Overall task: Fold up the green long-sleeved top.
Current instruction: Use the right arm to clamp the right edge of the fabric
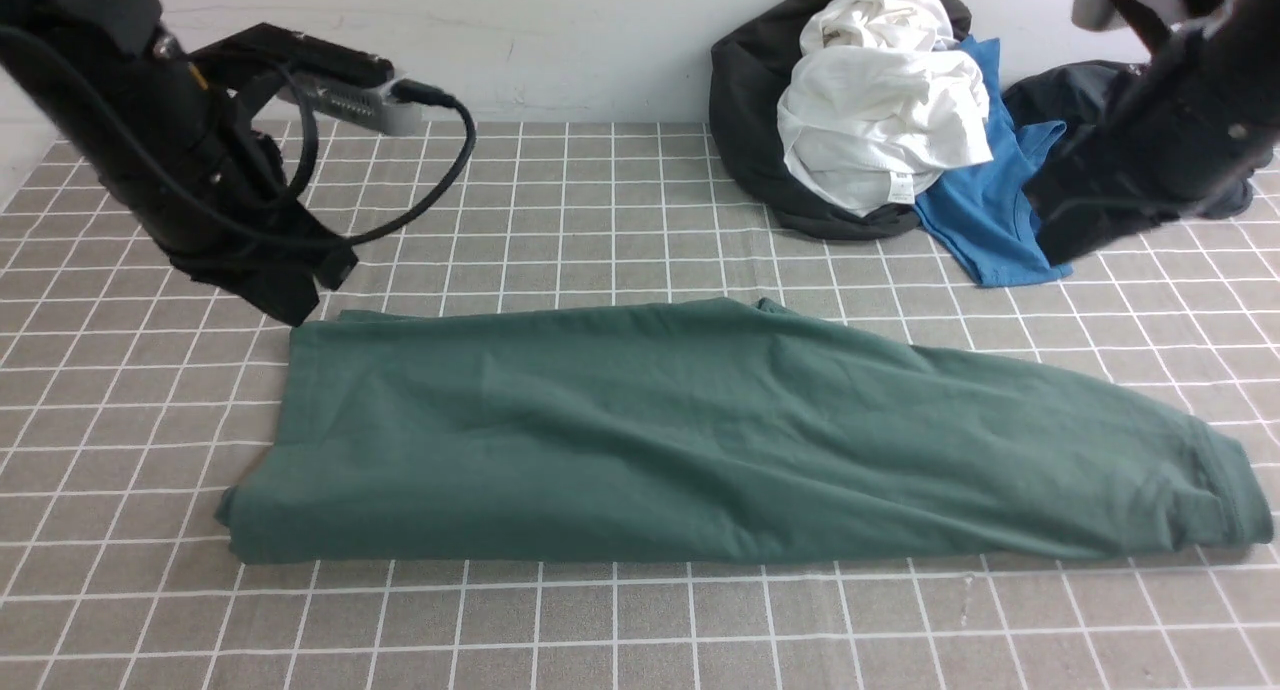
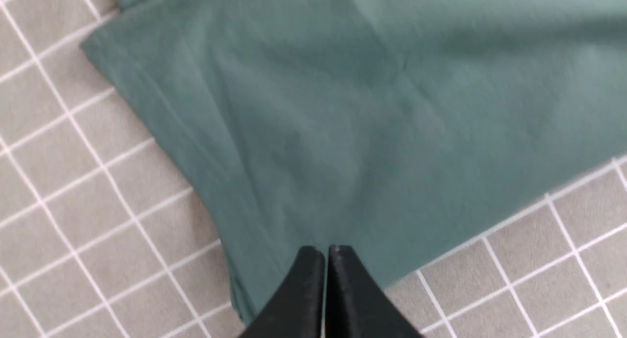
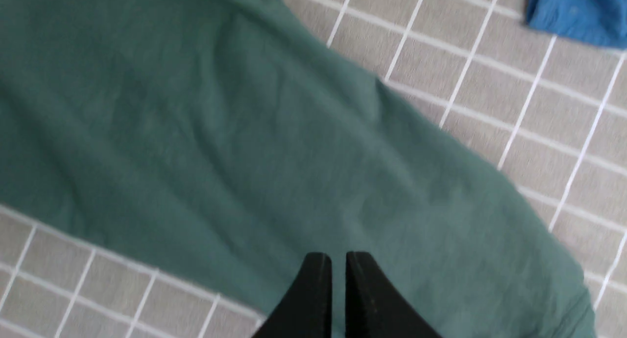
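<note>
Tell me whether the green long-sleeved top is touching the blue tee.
Apart. The front view shows a strip of bare checked tablecloth between the green long-sleeved top and the blue tee.

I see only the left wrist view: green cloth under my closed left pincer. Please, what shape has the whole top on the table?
Observer: In the front view, the green long-sleeved top lies as one long band across the table, from left to right.
Operator: Does the right pincer hold it?
Observer: No. The right wrist view shows the right pincer almost fully closed and empty, over the cloth.
Operator: Is other clothing near?
Observer: Yes, a pile of clothes lies far right by the wall, apart from the top.
</note>
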### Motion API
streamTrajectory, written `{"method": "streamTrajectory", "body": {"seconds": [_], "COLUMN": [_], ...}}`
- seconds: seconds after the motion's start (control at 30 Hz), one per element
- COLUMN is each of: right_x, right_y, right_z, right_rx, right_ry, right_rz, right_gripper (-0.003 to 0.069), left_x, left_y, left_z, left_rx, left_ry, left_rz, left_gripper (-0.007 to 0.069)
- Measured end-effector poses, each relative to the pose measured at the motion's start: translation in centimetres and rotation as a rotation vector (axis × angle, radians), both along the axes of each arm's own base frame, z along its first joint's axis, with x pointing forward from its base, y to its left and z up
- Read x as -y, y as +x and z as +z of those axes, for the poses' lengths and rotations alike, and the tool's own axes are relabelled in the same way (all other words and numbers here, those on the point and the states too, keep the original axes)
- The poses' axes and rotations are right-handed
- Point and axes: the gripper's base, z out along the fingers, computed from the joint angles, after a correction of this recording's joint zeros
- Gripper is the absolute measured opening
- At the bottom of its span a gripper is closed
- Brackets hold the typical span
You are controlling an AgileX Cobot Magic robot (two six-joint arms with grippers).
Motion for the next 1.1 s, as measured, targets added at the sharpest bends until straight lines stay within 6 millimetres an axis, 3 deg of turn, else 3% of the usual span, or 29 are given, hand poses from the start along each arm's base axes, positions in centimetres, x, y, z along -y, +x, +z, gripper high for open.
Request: {"method": "streamTrajectory", "body": {"seconds": [0.13,0.27,0.47,0.57,0.7,0.73,0.83,0.93,1.1], "right_x": [1.4,3.1,5.7,8.0,10.7,10.7,11.6,11.9,12.0], "right_y": [-4.1,-5.5,-4.3,-3.0,-1.8,-1.7,-0.6,0.3,1.1], "right_z": [-1.5,-3.6,-6.0,-7.8,-10.4,-10.5,-13.1,-15.0,-17.6], "right_rx": [-0.063,-0.09,-0.036,-0.039,-0.075,-0.076,-0.104,-0.112,-0.135], "right_ry": [-0.079,-0.109,-0.071,-0.05,-0.036,-0.036,-0.035,-0.033,-0.023], "right_rz": [0.004,-0.043,-0.233,-0.363,-0.489,-0.491,-0.528,-0.542,-0.583], "right_gripper": [0.0038,0.0038,0.0062,0.0137,0.0297,0.0306,0.0446,0.0507,0.0531], "left_x": [-0.5,-0.8,-0.9,-0.9,-0.9,-0.9,-0.9,-0.9,-0.9], "left_y": [-3.1,-4.2,-4.4,-4.1,-3.4,-3.4,-3.0,-2.7,-2.2], "left_z": [-1.0,-3.4,-7.0,-8.7,-11.1,-11.2,-13.4,-14.6,-15.1], "left_rx": [0.126,0.188,0.136,0.079,0.0,-0.004,-0.069,-0.101,-0.098], "left_ry": [-0.007,-0.012,0.001,0.016,0.039,0.041,0.063,0.069,0.072], "left_rz": [0.034,0.063,0.078,0.072,0.064,0.063,0.053,0.052,0.053], "left_gripper": [-0.0008,-0.0008,-0.0007,-0.0007,-0.0007,-0.0007,-0.0007,-0.0007,-0.0007]}}
